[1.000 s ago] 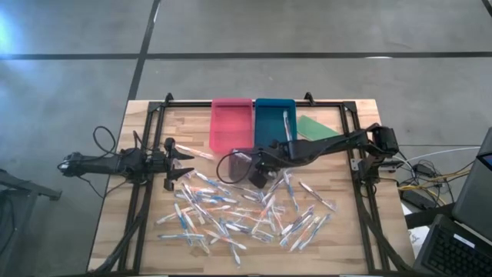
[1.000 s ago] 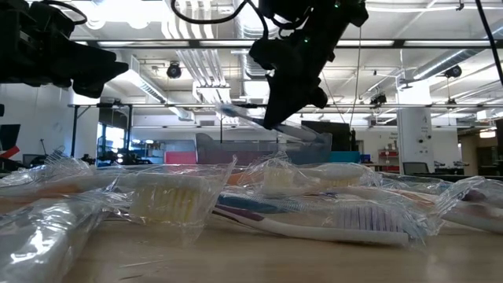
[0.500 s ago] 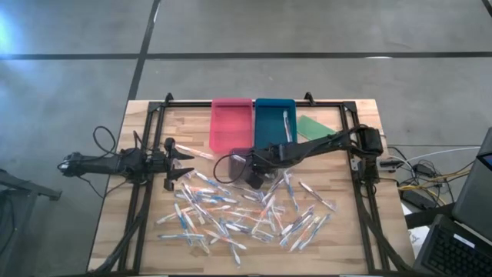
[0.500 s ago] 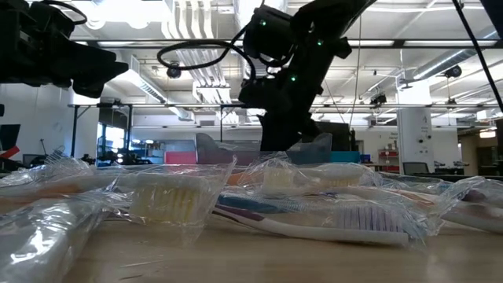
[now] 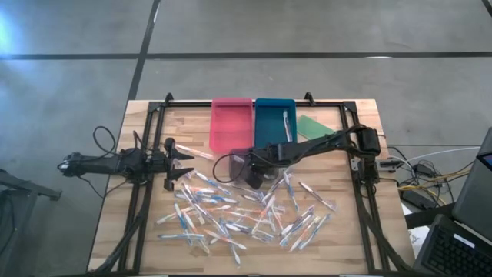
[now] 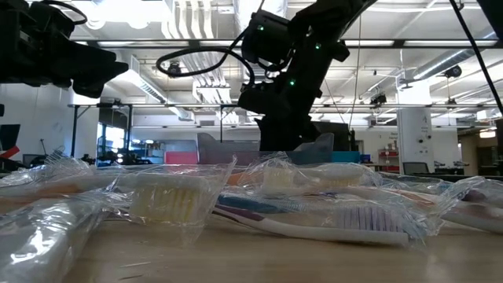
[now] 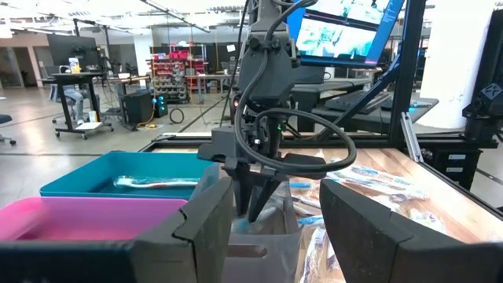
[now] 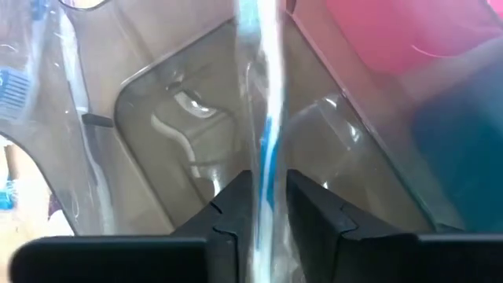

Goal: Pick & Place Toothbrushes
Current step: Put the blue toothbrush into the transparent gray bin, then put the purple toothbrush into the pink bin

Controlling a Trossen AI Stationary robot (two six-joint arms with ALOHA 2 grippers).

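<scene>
The right gripper [image 8: 262, 206], jaws slightly parted, has a clear-wrapped blue toothbrush [image 8: 266, 149] between them over a clear plastic tray [image 8: 196, 149] mid-table; the high view hides this. The left gripper [image 5: 178, 159] waits open near the left edge.

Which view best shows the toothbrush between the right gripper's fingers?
Right wrist view: the blue-accented toothbrush runs straight out between the right gripper fingers, over a clear tray. High and low views show only the gripper body there, hiding the brush; the left wrist view shows only part of it.
</scene>
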